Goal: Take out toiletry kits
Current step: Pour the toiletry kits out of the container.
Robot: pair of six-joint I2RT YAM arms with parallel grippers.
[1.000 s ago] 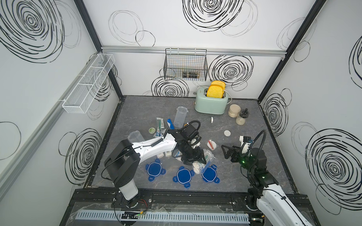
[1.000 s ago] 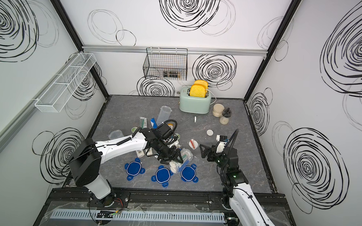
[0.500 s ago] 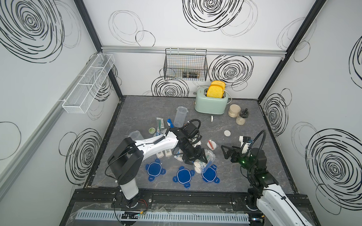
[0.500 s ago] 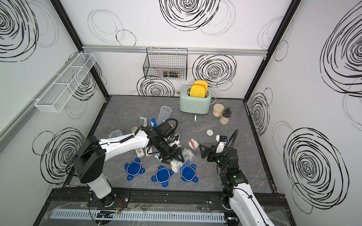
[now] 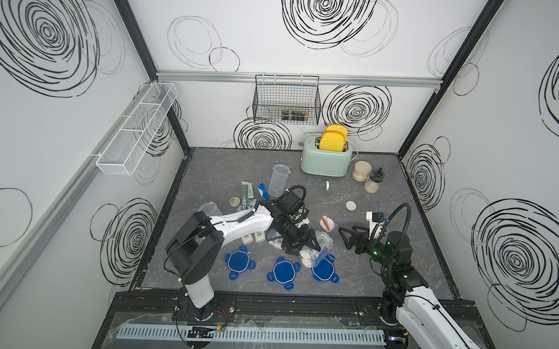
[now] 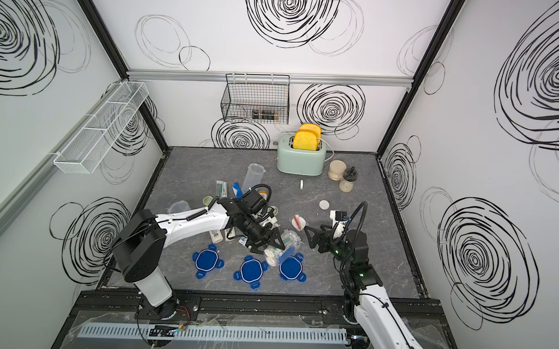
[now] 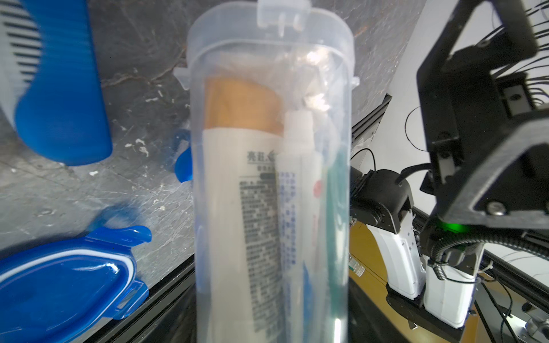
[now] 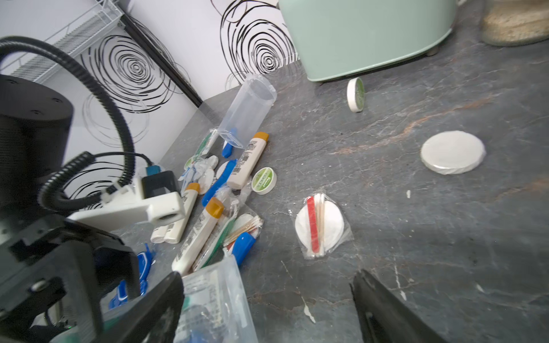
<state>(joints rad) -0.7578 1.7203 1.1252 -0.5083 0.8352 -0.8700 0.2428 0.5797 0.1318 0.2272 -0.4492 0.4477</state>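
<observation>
- here, the left pincer (image 5: 301,246) is clamped on a clear jar (image 7: 269,178), which is tilted and seemingly off the bench (image 5: 383,191) near its front. inside the jar sit a cream bottle (image 7: 237,213), a toothpaste tube (image 7: 297,202) and a green sachet (image 7: 337,213).
- the right pincer (image 8: 267,274) stands apart with one finger just beside the jar, holding nothing.
- the kit looks light. the bottle is stiff, smooth and likely slippery, the tube soft, the sachet limp.
- the best hold, i judge, is across the bottle's tan cap (image 7: 242,104), near the jar's open mouth. the thin jar wall may flex if squeezed hard.
- for room, bare bench lies on the right arm's side, past the cotton-pad packet (image 8: 319,225). three blue lids (image 5: 282,273) crowd the front edge by the jar, and loose kit pieces (image 8: 214,184) lie behind the left arm.
</observation>
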